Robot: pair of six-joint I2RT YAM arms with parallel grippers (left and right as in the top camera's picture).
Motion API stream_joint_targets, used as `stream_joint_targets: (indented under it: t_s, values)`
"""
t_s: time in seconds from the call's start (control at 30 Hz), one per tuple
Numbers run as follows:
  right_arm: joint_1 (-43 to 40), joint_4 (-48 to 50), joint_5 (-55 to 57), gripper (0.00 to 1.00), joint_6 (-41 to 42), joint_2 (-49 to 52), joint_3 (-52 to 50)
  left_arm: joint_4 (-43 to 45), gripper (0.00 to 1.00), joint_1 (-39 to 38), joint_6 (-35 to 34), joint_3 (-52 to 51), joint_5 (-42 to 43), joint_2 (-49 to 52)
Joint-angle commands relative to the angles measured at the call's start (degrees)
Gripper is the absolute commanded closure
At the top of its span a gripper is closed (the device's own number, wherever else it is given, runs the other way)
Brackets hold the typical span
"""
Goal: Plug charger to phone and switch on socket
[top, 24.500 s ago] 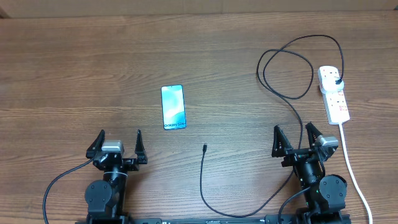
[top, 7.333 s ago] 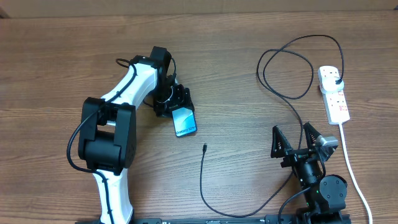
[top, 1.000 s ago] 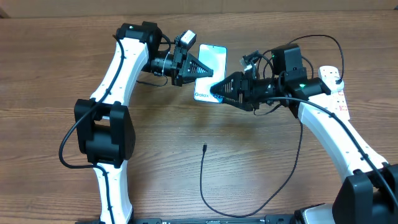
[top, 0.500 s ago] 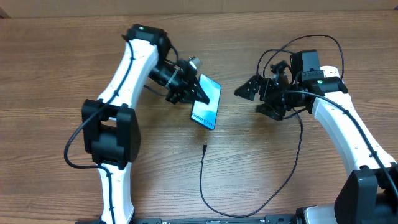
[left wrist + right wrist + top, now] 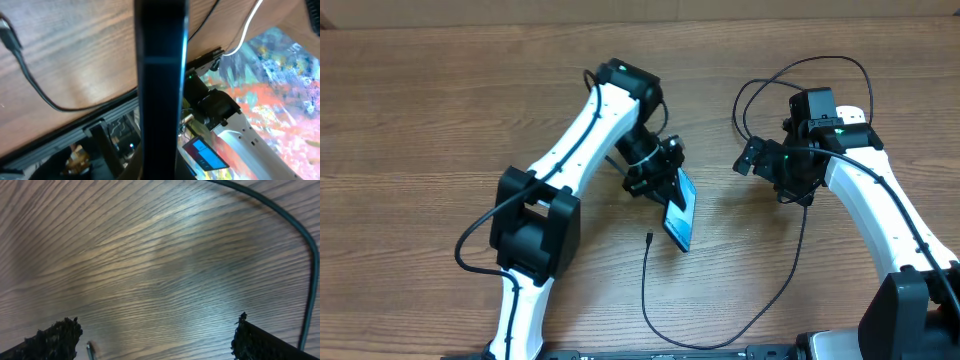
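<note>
The bench (image 5: pixel 430 110) is brown wood with long, straight grain, and it looks glossy in the right wrist view. The phone (image 5: pixel 680 218) is a slim flat rectangle with a cyan screen. It sits at the centre of the overhead frame, tipped up on edge with its lower end well above the bench. The left wrist view shows it edge-on as a thin dark bar.

The left tool (image 5: pixel 668 192) is clenched on the phone's long left edge. The charger (image 5: pixel 644 290), a thin round black cable, curves across the lower centre. Its small connector tip lies just left of the phone's lower end, well below it.

The right tool (image 5: pixel 752 160), in the right half of the frame, is spread wide and grasps nothing. Its rough black fingertips (image 5: pixel 55 336) hang over bare wood beside a loop of the cable.
</note>
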Motion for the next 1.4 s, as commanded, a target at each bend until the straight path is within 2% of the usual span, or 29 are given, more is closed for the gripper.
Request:
stream_joint_targets:
  t_s: [0.0,0.27,0.5,0.8,1.37]
  values:
    - [-0.2,0.1,2.2,0.00,-0.2,0.5,-0.2,-0.4,0.96,-1.2,-4.5,-0.2,2.1,-0.9]
    - [-0.2,0.2,2.2,0.00,-0.2,0.5,-0.2,-0.4,0.96,-2.0,-4.8,-0.2,8.8,-0.9]
    - [-0.2,0.1,2.2,0.00,-0.2,0.5,-0.2,-0.4,0.96,-2.0,-12.4,-0.2,19.6,-0.9]
    - [-0.2,0.2,2.2,0.00,-0.2,0.5,-0.2,-0.4,0.96,-2.0,-14.1,-0.2,26.4,-0.9]
    - [-0.2,0.1,2.2,0.00,-0.2,0.5,-0.2,-0.4,0.96,-1.6,-13.2,-0.2,23.7,-0.9]
